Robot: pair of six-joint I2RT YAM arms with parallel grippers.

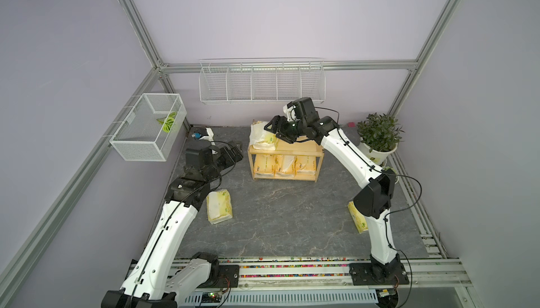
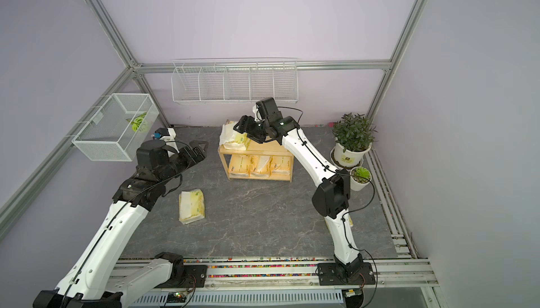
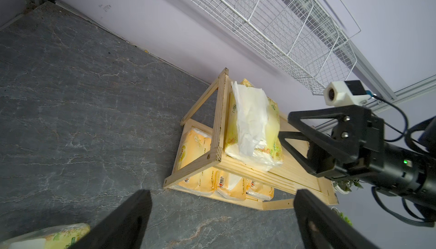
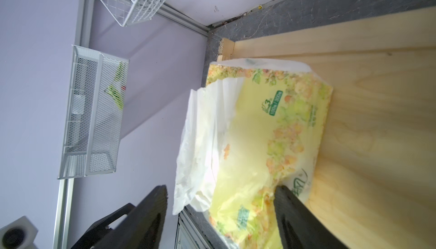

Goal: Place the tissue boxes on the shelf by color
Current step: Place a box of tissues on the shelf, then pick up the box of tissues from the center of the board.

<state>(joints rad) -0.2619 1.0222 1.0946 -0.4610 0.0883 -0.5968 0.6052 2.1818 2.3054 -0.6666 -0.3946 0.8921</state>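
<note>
The wooden shelf stands at the back of the table. One pale yellow-green tissue box, white tissue sticking out, lies on the left end of its top. Three orange-yellow boxes fill the lower tier. My right gripper is open around that top box: one finger touches its edge, the other stands apart. My left gripper hovers open and empty left of the shelf. Another pale box lies on the table by my left arm, and a third is partly hidden behind my right arm.
A white wire wall rack hangs above the shelf. A white mesh basket juts from the left wall. A potted plant and a small pot stand at the back right. The dark slate table spreads in front of the shelf.
</note>
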